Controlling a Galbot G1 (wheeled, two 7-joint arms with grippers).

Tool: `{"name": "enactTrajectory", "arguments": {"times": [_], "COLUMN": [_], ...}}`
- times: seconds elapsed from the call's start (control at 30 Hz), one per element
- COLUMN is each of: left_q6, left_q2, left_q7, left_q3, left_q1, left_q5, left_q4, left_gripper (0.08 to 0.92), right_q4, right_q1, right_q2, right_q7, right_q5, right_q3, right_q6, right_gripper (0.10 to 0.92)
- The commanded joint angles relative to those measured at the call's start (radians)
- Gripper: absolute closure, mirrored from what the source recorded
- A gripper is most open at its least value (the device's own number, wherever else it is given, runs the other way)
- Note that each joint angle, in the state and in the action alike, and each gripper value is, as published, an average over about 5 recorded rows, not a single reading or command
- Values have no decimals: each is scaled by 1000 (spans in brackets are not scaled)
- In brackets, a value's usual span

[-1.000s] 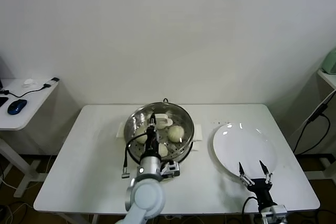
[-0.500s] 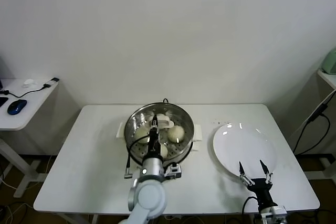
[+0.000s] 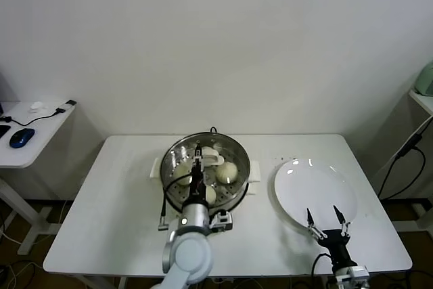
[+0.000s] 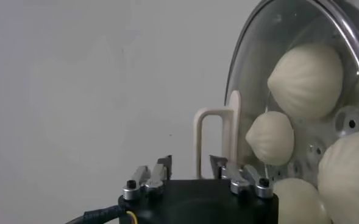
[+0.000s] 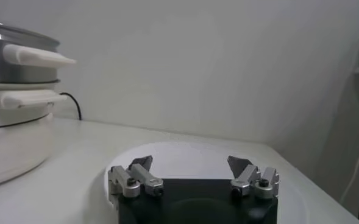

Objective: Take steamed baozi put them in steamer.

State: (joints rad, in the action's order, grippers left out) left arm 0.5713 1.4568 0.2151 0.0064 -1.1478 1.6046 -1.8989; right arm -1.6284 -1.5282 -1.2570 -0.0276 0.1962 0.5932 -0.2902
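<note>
1. Left gripper (image 4: 190, 165) hangs over the steamer (image 3: 174, 153), its fingers part-open with a gap between the tips and nothing held; in the left wrist view the cream handle (image 4: 217, 137) of the glass lid (image 4: 252, 67) stands just beyond those tips.
2. Right gripper (image 3: 327, 218) waits at the near right edge of the table (image 3: 122, 187), fingers spread wide and empty, over the near rim of one white plate (image 3: 318, 187).
3. One steamer sits at the middle of the table, between its two cream side handles.
4. Four steamed baozi (image 4: 305, 80) show in the left wrist view through the glass lid, all lying on the steamer's perforated tray.
5. One small side table (image 3: 27, 133) stands far left, carrying one blue mouse (image 3: 21, 137).
</note>
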Motion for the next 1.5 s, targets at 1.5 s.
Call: {"name": "enactTrajectory", "arguments": {"times": [1.5], "left_q6": [-661], "left_q2": [-173], "left_q7": [-186], "left_q3": [-809], "left_q1": [-454], "left_q5": [-1915], "left_q4": [92], "left_gripper": [177], "right_q4": [-67], "right_q1": [-20], "right_q2": [-10], "right_q7": [6], "right_q5": [173], "right_q3": [-16], "right_q6": [-53], "right_gripper": [203]}}
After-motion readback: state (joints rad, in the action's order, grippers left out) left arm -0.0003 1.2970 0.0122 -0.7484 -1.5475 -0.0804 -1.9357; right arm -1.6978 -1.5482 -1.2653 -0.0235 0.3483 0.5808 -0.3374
